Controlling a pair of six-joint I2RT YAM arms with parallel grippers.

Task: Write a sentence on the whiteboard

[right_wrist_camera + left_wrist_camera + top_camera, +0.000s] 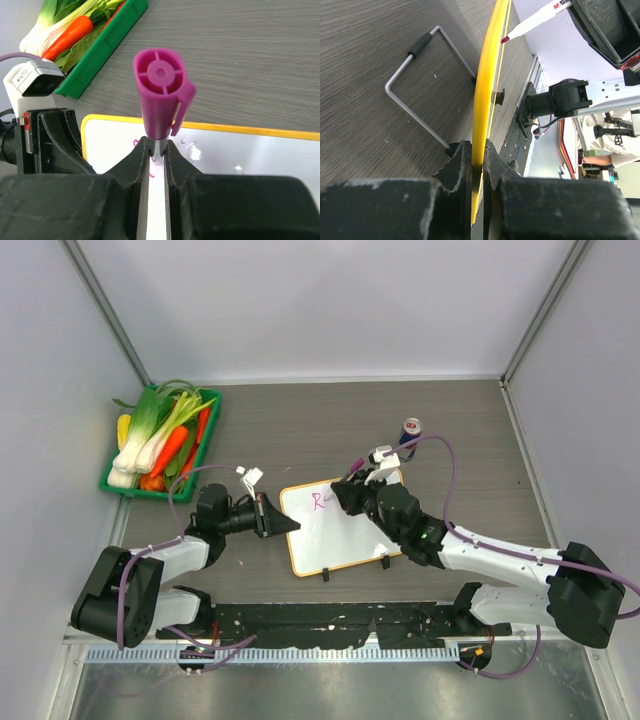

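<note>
The whiteboard (pixel 338 536), white with a yellow-orange frame and two black clip feet on its near edge, stands tilted in the middle of the table. My left gripper (pixel 276 516) is shut on the board's left edge; in the left wrist view the frame (pixel 488 85) runs edge-on between the jaws of that gripper (pixel 477 156). My right gripper (pixel 346 492) is shut on a marker (pixel 160 90) with a magenta cap on its back end, standing over the board's upper left corner. Of the sentence, only a pink "R" (pixel 319 502) shows. The marker tip (pixel 505 39) is at the board.
A green tray (pixel 113 484) of vegetables sits at the far left. A small can (pixel 411 428) stands behind the board at the right. A bent wire stand (pixel 415 87) props the board up from behind. Grey walls close in three sides.
</note>
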